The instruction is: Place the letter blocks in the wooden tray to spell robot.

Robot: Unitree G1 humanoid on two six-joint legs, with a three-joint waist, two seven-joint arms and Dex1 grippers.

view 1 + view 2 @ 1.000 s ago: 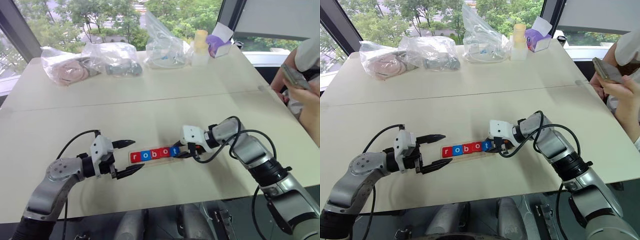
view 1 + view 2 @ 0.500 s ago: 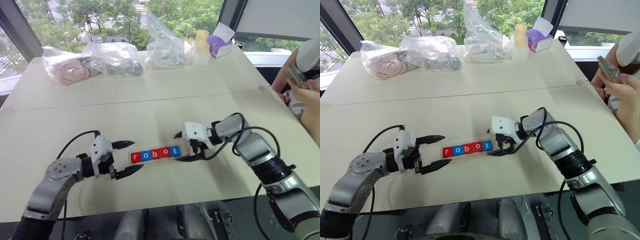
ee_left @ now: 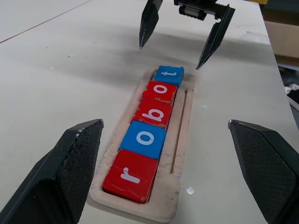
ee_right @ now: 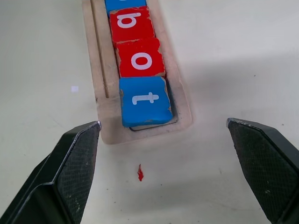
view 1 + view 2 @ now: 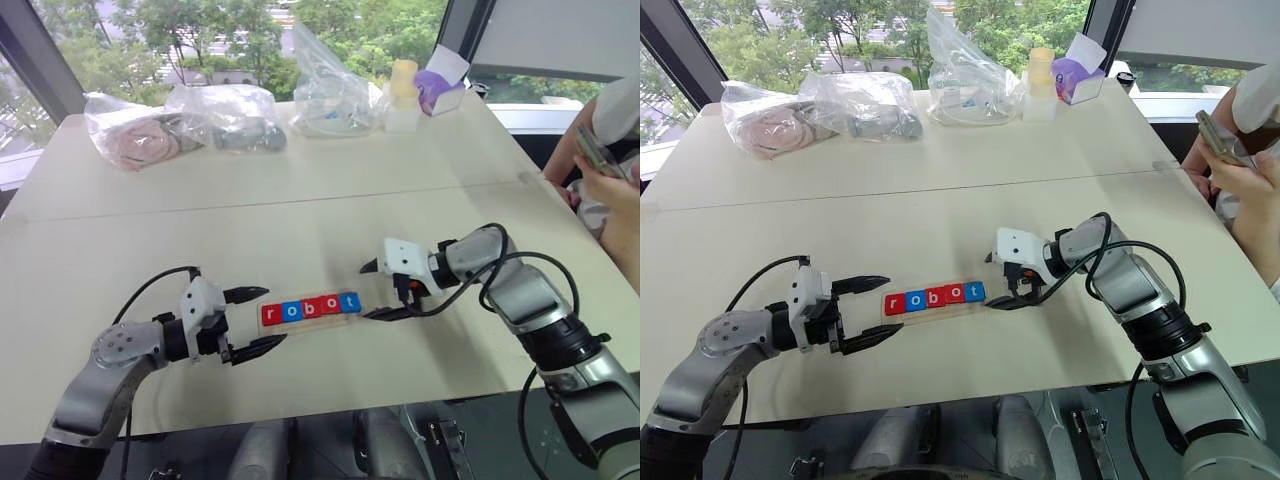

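**Five tiles in the tray spell "robot" as both grippers stand wide open**

On a pale table [image 5: 420, 215], a long wooden tray [image 3: 181, 116] holds all five letter blocks [image 5: 310, 307] in a single row. Read from the robot's left, they run red r [image 3: 130, 175], blue o [image 3: 145, 138], red b [image 3: 154, 112], red o [image 3: 161, 91] and blue t [image 4: 144, 101]. The tiles sit edge to edge in the recessed slot, with a narrow groove of bare wood running along one side of the row.

The left gripper [image 5: 254, 320] hangs just beside the r end of the tray, its two black fingers spread wide and holding nothing. The right gripper [image 5: 375, 290] sits just beyond the t end, its fingers likewise spread wide apart and empty, clear of the blue tile. In the right wrist view, a small red fleck [image 4: 140, 172] lies on the table just past the tray's end, between the two finger pads [image 4: 70, 172].

At the far edge of the table lie several clear plastic bags [image 5: 215, 118] with contents too indistinct to name, along with a pale cup-like container [image 5: 402, 95] and a purple-and-white box [image 5: 440, 88]. At the table's right side, a person's hands [image 5: 1245, 175] hold a phone [image 5: 1215, 133].
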